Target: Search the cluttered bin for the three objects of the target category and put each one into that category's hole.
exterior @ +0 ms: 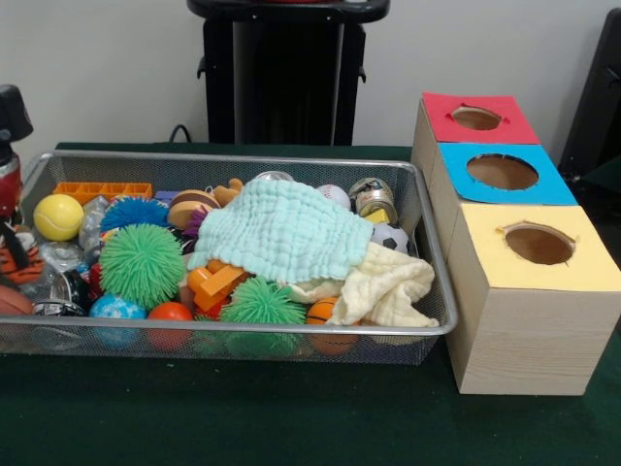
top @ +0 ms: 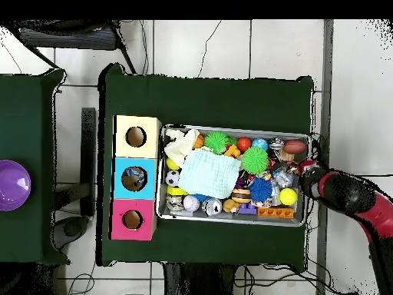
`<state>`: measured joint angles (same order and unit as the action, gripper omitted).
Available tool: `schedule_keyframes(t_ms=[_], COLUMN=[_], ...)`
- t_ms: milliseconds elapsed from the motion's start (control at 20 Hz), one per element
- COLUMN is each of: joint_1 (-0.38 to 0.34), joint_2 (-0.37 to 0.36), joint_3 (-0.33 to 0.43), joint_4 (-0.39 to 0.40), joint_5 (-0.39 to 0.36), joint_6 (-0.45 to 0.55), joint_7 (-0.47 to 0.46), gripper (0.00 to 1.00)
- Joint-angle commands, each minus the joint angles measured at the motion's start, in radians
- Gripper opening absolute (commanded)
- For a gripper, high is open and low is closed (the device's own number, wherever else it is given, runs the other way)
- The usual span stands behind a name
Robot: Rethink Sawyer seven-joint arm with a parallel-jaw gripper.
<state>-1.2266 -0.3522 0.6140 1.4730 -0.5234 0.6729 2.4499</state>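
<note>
Wire mesh bin (exterior: 243,160) sits centre-left of front view, heaped with light soft toys; mint cloth (exterior: 281,228) is best pinched mid-fold. Gripper (top: 307,170) state cannot be told.

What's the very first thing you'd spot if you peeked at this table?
The mint green cloth draped over the toy pile in the middle of the wire bin, with spiky green balls beside it. Next, the three wooden boxes beside the bin, topped red, blue and yellow, each with a round hole.
</note>
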Motion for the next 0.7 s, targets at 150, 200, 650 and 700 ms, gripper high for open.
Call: schedule_keyframes(t_ms=[150,200,650,700], joint_1=[-0.013,-0.013,-0.006,-0.004], joint_2=[-0.231,-0.247,-0.182,-0.172], joint_3=[-0.065,-0.067,-0.099,-0.109], joint_4=[0.292,0.315,0.350,0.353], joint_5=[-0.003,0.001,0.027,0.027], joint_6=[-0.046,-0.058,-0.079,-0.091], joint_7=[-0.019,-0.004,0.041,0.054], gripper=[0.00,0.00,0.00,0.00])
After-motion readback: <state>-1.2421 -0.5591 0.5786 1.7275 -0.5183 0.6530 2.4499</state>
